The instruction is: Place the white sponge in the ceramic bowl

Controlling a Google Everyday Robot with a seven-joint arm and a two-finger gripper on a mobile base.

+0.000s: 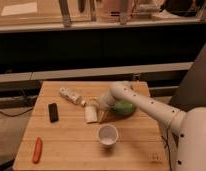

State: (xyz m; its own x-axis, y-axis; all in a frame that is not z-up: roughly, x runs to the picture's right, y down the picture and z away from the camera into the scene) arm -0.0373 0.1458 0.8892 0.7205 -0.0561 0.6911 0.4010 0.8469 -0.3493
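The white sponge [90, 114] lies flat on the wooden table [71, 145], near its middle. The green ceramic bowl [124, 108] stands just to the right of it, partly covered by my arm. My gripper [101, 112] hangs low over the table between the sponge and the bowl, right at the sponge's right edge. The arm reaches in from the lower right and bends over the bowl.
A white cup [107, 135] stands in front of the gripper. A white bottle [72, 96] lies behind and to the left of the sponge. A black slab [53, 112] lies at the left, and an orange-red carrot-like thing [37, 150] at the front left corner.
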